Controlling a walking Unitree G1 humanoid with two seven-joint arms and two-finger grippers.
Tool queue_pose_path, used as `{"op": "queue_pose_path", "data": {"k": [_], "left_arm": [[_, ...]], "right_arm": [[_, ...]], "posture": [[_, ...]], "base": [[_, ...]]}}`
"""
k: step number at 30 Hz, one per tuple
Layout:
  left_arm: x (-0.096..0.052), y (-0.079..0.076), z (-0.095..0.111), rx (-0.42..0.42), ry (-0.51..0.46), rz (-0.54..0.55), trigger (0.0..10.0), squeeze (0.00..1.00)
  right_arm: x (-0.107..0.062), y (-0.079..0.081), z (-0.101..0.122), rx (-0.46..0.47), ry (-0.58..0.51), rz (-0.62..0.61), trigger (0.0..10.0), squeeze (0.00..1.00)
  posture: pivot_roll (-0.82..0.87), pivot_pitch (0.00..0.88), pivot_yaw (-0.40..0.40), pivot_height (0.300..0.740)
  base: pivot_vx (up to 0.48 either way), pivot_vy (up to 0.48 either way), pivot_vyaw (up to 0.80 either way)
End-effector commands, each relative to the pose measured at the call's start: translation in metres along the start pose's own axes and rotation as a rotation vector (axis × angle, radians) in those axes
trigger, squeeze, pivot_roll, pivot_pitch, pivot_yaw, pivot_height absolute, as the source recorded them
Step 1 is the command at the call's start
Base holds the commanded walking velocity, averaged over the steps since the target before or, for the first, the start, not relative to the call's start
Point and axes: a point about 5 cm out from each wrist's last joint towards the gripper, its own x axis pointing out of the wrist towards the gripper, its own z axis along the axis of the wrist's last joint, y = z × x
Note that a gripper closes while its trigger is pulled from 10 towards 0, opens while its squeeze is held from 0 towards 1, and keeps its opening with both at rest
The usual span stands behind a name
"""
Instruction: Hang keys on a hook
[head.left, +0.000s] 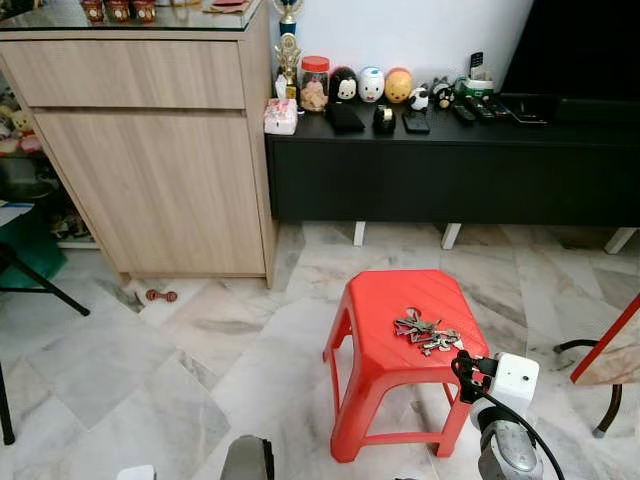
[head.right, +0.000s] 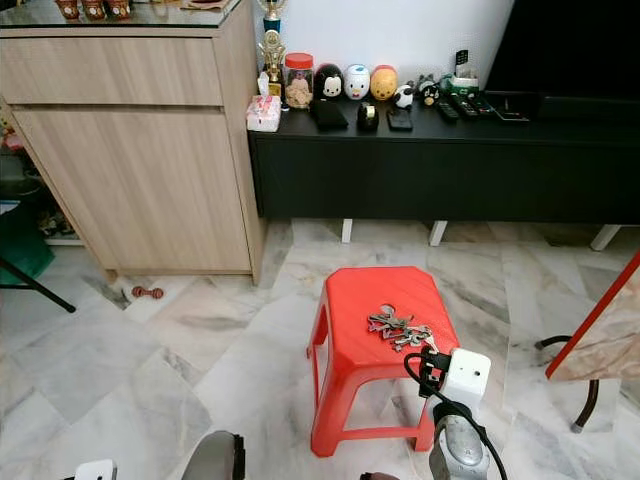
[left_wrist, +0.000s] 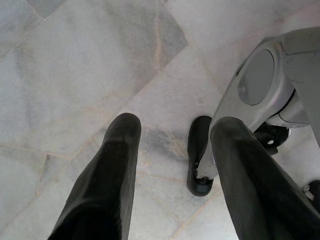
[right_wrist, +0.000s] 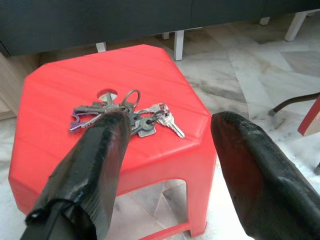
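One bunch of metal keys (right_wrist: 125, 116) lies on the glossy red plastic stool (right_wrist: 60, 150).
I see right end effector (right_wrist: 167, 150) spread wide just short of it; left end effector (left_wrist: 172, 165) parted over marble floor (left_wrist: 75, 60).

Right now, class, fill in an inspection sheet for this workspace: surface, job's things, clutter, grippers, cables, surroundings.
Surface: red plastic stool standing on a marble tile floor.
Job's things: bunch of keys lying flat on the stool top, near its right edge; no hook seen.
Clutter: jar, toy figures, remotes and dark pouches along the black low cabinet; small red item on the floor by the wooden cupboard.
Grippers: right gripper open, poised close above the keys, not touching; left gripper open, hanging low over the floor.
Cables: black cable looping at the right wrist.
Surroundings: chair legs at both edges.
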Motion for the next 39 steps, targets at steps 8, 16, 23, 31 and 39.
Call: {"op": "queue_pose_path", "data": {"k": [8, 16, 23, 31, 39], "left_arm": [[0.0004, -0.0010, 0.0005, -0.003, 0.000, -0.002, 10.0, 0.00], [0.0005, -0.0003, 0.0015, -0.005, -0.005, -0.001, 10.0, 0.00], [0.0002, -0.0013, 0.0008, -0.005, -0.010, -0.004, 10.0, 0.00], [0.0002, -0.0021, 0.0011, -0.004, -0.014, -0.006, 10.0, 0.00], [0.0012, -0.0031, 0.0033, -0.005, -0.019, -0.007, 10.0, 0.00]], "right_arm": [[0.0044, -0.0016, 0.0070, 0.024, -0.017, -0.014, 10.0, 0.00], [0.0050, -0.0002, 0.0084, 0.025, -0.023, -0.009, 10.0, 0.00], [0.0055, 0.0013, 0.0079, 0.018, -0.016, 0.002, 10.0, 0.00], [0.0053, 0.0042, 0.0060, -0.009, 0.001, 0.040, 10.0, 0.00], [0.0029, 0.0055, 0.0031, -0.014, 0.008, 0.081, 10.0, 0.00]], "posture": [[0.15, 0.000, -0.064, 0.631], [0.15, 0.000, -0.064, 0.631], [0.15, 0.000, -0.063, 0.631], [0.15, 0.000, -0.062, 0.631], [0.14, 0.000, -0.058, 0.631]], "base": [[0.281, 0.000, 0.00], [0.297, 0.000, -0.29], [0.299, 0.000, 0.00], [0.300, 0.000, 0.00], [0.000, 0.000, 0.46]]}}
